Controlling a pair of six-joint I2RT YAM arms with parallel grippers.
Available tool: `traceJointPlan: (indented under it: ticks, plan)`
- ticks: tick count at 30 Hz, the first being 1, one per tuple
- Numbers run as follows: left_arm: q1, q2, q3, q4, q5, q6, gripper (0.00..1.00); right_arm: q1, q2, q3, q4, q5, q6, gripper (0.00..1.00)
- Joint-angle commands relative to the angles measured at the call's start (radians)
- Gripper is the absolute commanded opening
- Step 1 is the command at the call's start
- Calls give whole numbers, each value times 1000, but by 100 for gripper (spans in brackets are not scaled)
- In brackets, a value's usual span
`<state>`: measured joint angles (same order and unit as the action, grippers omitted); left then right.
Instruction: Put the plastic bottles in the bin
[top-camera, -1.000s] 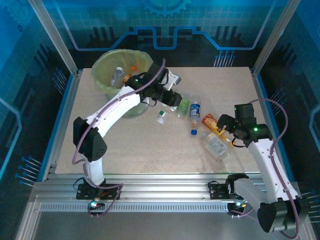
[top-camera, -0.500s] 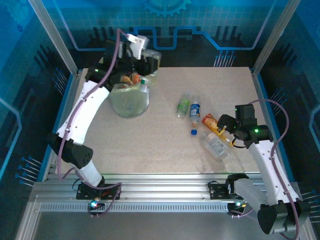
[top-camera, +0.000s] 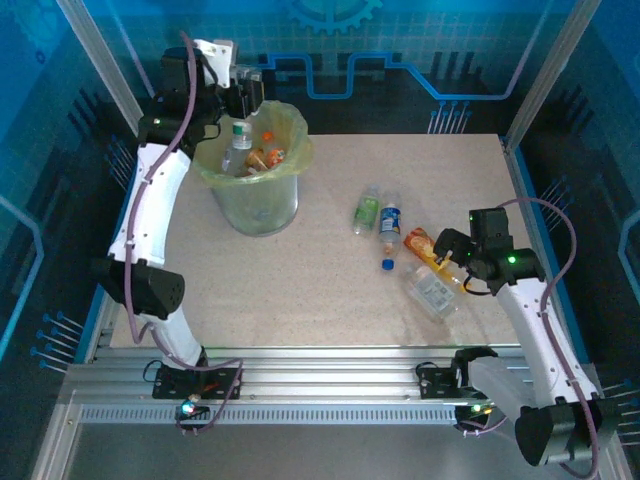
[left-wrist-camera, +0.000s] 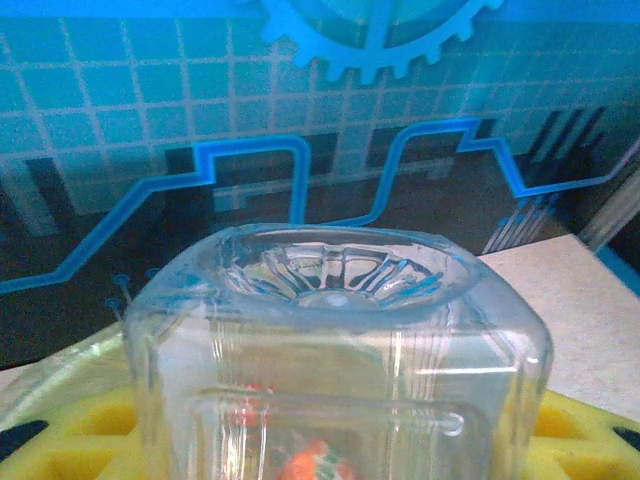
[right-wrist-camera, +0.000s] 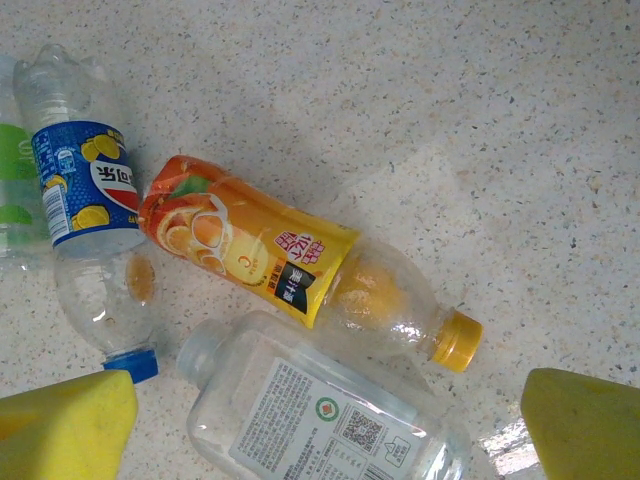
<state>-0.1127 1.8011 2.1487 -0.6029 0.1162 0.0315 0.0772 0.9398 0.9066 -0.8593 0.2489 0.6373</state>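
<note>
Clear plastic, squarish with rounded corners and a star-ribbed base, is sitting clamped between the yellow pads of the left gripper (left-wrist-camera: 320, 440). This clear bottle (left-wrist-camera: 340, 320) is being held base-up at the far rim of the bin (top-camera: 258, 205). The bin is standing at the far left of the speckled table (top-camera: 300, 290). It is round and pale, and its crinkled yellow-green bag (top-camera: 296, 132) is folding over the rim. More bottles, one clear and some orange, are already lying inside it.

The right gripper (right-wrist-camera: 325, 415) is hanging with its jaws spread wide and grasping nothing. It is hovering over a cluster of bottles lying on their sides right of the table's middle. An orange bottle (right-wrist-camera: 260, 255) with a glossy printed sleeve and yellow cap is lying slantwise. A flat white-label bottle (right-wrist-camera: 320, 425) is lying just beside it, right under the open jaws. A dented blue-label bottle (right-wrist-camera: 85, 200) with a blue cap is touching the orange one's base. A green-label bottle (top-camera: 367, 210) is lying next to it.
</note>
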Motion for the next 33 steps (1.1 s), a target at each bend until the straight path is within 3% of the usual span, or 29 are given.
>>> traceJointPlan:
  ticks: [1, 16, 22, 28, 33]
  plan:
    - [11, 45, 32, -43, -65, 89, 50, -11, 2, 22, 8, -20, 21, 100]
    - [14, 212, 91, -193, -142, 166, 57, -9, 2, 25, 5, -26, 27, 100]
    - [13, 244, 90, -231, -147, 150, 67, -8, 2, 18, 6, -26, 27, 100]
    - [13, 254, 93, -234, -146, 132, 83, -8, 4, 17, 6, -26, 22, 100]
    - [13, 245, 108, -235, -145, 118, 87, -7, 4, 17, 8, -26, 24, 100]
